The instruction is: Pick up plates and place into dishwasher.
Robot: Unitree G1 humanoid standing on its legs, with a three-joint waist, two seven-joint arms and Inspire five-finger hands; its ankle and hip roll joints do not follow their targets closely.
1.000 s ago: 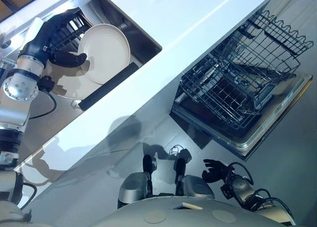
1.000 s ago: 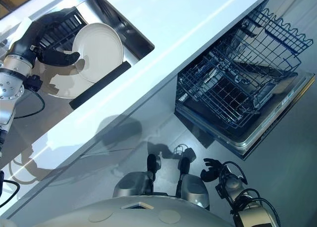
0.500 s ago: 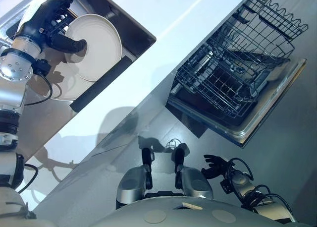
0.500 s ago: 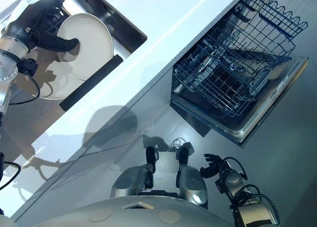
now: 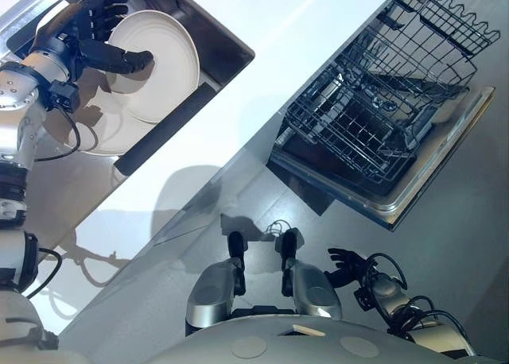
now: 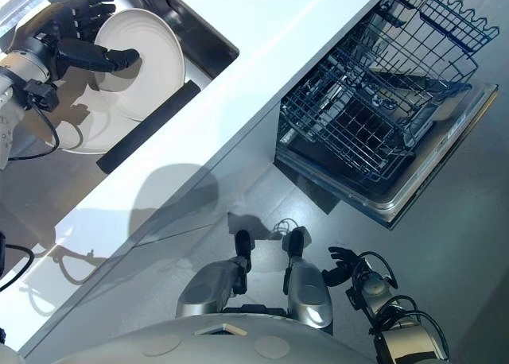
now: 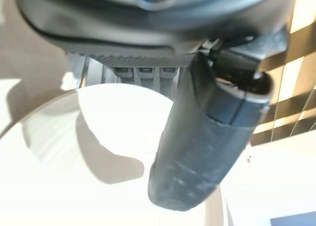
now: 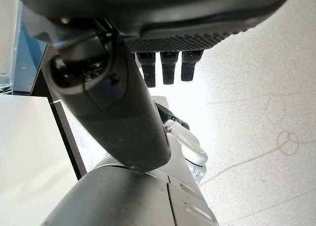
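In the upper left of the left eye view, the dark left hand (image 5: pixel 75 38) is open at a round cream-white ceramic plate (image 5: pixel 163 70) over the stainless steel sink (image 5: pixel 219 50) set into the white countertop (image 5: pixel 262 78). The thumb lies across the plate's pale face while the fingers (image 5: pixel 99 10) stand spread beside its upper left rim, so the hand is open around the plate at that edge. The plate stands tilted on edge rather than flat, its face turned toward the camera and toward the right of the frame, its lower rim near a long black bar-shaped object (image 5: pixel 163 129) lying slantwise along the sink's front. A second pale plate (image 5: pixel 103 137) lies flat in the sink below and left of the first one. At the upper right, the open dishwasher's dark wire rack (image 5: pixel 382 102) is pulled out over the lowered silver door (image 5: pixel 433 181), above the grey floor (image 5: pixel 461 253). The dark right hand (image 5: pixel 343 266) hangs low at the lower right, well apart from the rack, its fingers loosely curved and holding nothing.
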